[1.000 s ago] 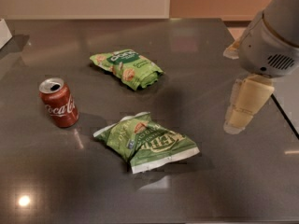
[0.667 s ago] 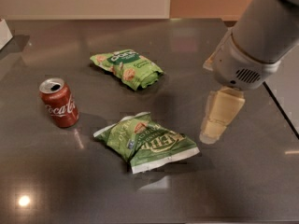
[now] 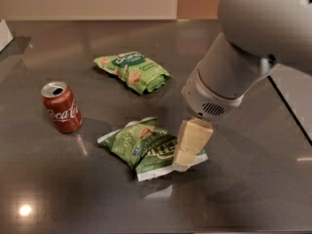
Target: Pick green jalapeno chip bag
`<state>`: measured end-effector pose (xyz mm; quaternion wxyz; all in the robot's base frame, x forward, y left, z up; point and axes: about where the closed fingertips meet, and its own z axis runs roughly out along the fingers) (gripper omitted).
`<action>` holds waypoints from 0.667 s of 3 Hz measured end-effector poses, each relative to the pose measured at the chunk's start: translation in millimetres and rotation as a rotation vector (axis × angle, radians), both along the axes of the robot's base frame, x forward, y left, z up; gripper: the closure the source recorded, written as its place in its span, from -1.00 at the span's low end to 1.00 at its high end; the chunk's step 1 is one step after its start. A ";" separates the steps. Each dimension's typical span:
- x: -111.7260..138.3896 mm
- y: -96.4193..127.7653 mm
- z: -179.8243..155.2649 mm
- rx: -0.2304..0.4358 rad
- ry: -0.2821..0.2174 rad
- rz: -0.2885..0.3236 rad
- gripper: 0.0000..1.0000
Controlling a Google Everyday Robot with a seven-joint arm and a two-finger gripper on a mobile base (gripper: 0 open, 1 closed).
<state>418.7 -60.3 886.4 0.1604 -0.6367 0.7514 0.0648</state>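
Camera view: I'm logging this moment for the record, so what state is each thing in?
green jalapeno chip bag, lying flat on the table, not lifted.
gripper, low over that bag's right end; contact unclear.
smaller green bag, lying flat, apart from the gripper.
Coca-Cola can, upright, top appears opened.

End effector (image 3: 188, 149) over bag (image 3: 140, 147), can (image 3: 62, 107) apart

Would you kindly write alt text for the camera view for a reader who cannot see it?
The robot's cream gripper hangs over the right end of the olive-green chip bag on a dark table. A smaller, brighter green bag lies behind it, and a red cola can stands upright to the left.
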 end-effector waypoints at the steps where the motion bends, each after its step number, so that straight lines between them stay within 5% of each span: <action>1: -4.7 22.3 -16.4 0.023 0.002 0.021 -1.00; 2: -12.0 36.7 -29.1 0.038 0.008 0.057 -0.66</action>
